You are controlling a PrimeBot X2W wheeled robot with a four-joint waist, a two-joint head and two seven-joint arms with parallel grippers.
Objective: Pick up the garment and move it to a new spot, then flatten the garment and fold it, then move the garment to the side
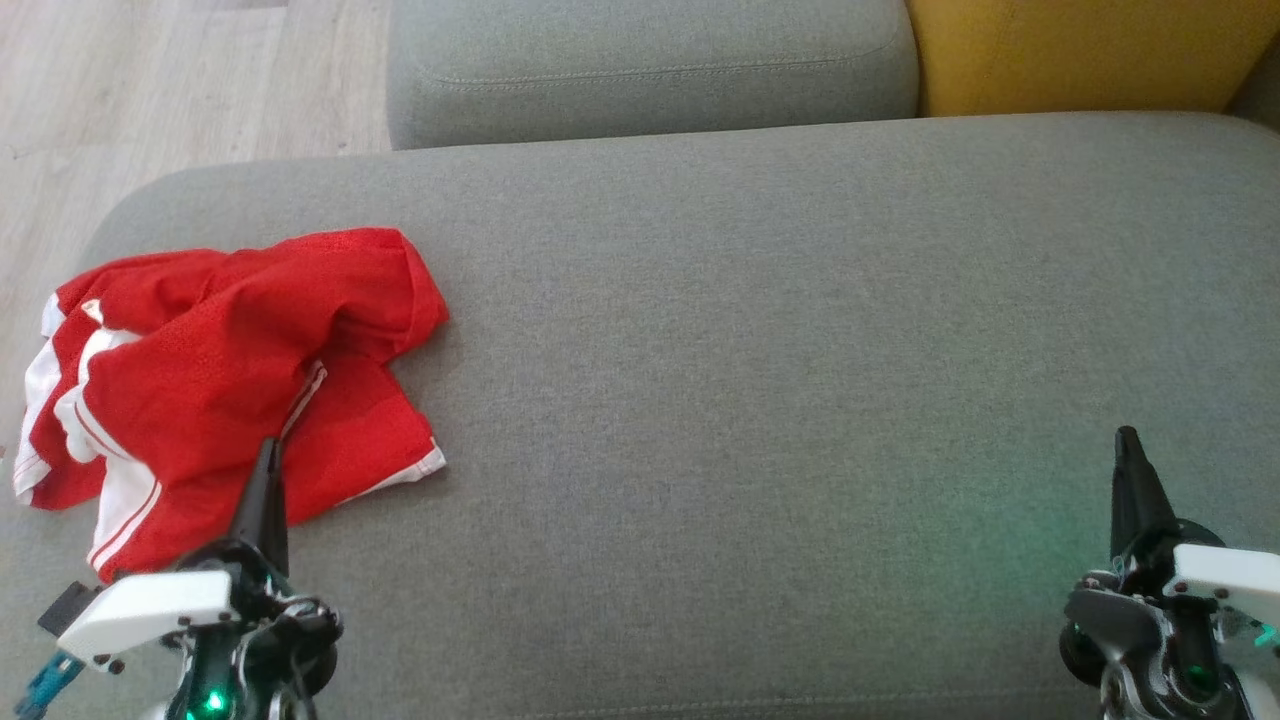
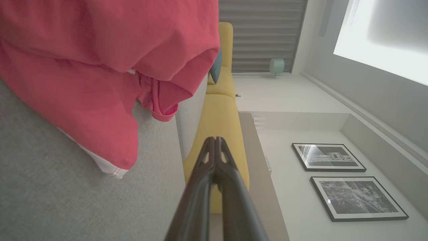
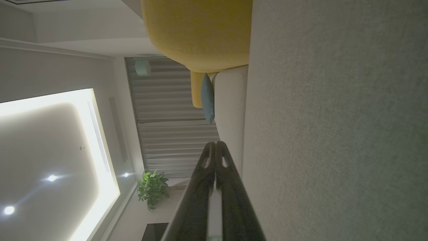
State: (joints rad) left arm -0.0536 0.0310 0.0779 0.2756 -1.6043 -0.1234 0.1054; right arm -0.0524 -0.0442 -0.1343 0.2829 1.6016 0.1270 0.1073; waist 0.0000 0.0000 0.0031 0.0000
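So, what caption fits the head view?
Red garment crumpled at the left end of the grey sofa, shut left pincer near it, shut right pincer apart.

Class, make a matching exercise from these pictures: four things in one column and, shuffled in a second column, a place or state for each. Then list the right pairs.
Column A
1. garment
2. left end effector
3. right end effector
4. yellow cushion

Column B
a. at the far right, behind the grey sofa seat
b. crumpled at the seat's left end
c. shut, over bare grey fabric on the right
d. shut, close beside the red cloth

Pairs: 1-b, 2-d, 3-c, 4-a
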